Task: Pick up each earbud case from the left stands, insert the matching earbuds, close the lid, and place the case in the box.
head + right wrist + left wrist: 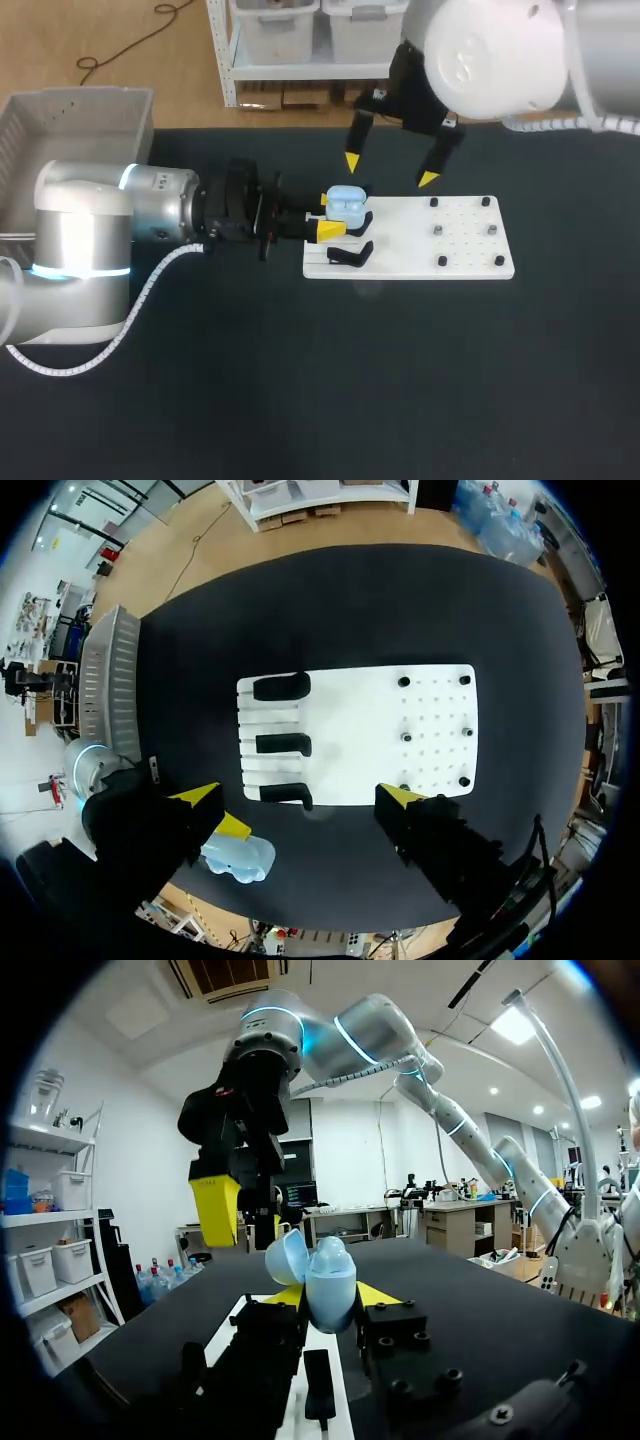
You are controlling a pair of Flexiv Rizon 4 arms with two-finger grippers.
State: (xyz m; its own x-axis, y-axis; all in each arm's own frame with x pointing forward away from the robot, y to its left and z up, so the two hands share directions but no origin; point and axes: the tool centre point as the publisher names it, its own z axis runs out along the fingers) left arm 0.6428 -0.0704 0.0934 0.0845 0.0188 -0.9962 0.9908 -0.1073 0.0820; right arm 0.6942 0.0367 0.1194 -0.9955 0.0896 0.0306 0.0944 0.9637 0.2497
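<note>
- The left gripper [327, 216] is clamped on the light blue earbud case [346, 201], with one yellow fingertip on each side of it.
- The lid of the case is open.
- The case is held at the far left corner of the white board [410, 255], over the black stands [350, 256]. Whether it touches a stand I cannot tell.
- The right gripper [390, 170] hangs just beyond the far edge of the board, near the case but not touching it. Its fingers are wide apart and hold nothing.
- On the right part of the board there are several small pegs [438, 231].
- The grey box [80, 120] is at the far left of the table, well apart from the board.
</note>
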